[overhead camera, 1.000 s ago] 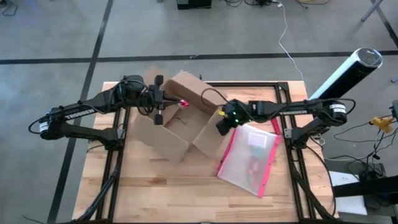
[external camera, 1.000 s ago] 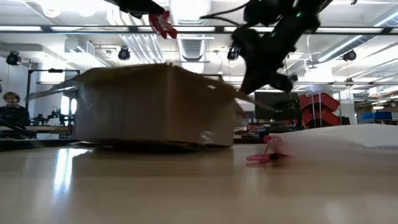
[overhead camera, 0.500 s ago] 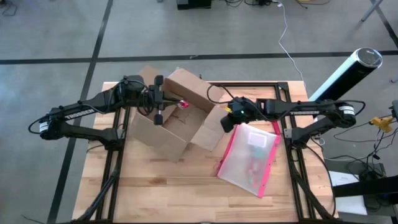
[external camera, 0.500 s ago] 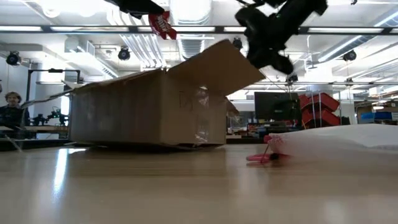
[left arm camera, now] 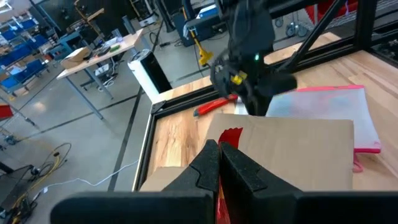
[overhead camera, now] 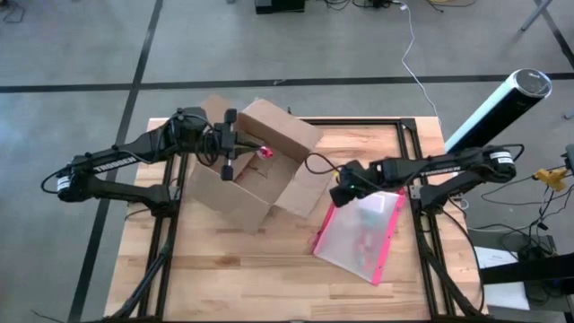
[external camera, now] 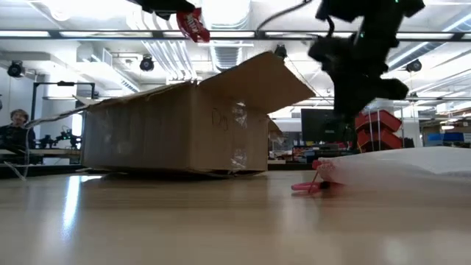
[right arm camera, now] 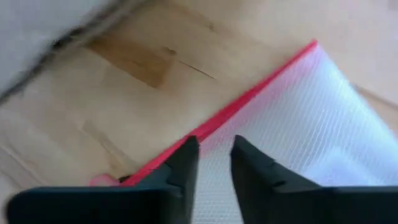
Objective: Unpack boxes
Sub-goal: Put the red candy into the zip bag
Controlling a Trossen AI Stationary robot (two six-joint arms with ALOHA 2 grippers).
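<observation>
The cardboard box [overhead camera: 260,166] sits open slightly left of the table's centre, flaps spread. Above its opening the left gripper [overhead camera: 254,149] is pinched shut on a small red packet [external camera: 193,24], lifted clear of the box; whether more remains inside cannot be seen. The right gripper [overhead camera: 339,192], fingers slightly parted and holding nothing, hangs just beside the box over the pink-edged bubble pouch [overhead camera: 363,229], where the packet probably goes.
</observation>
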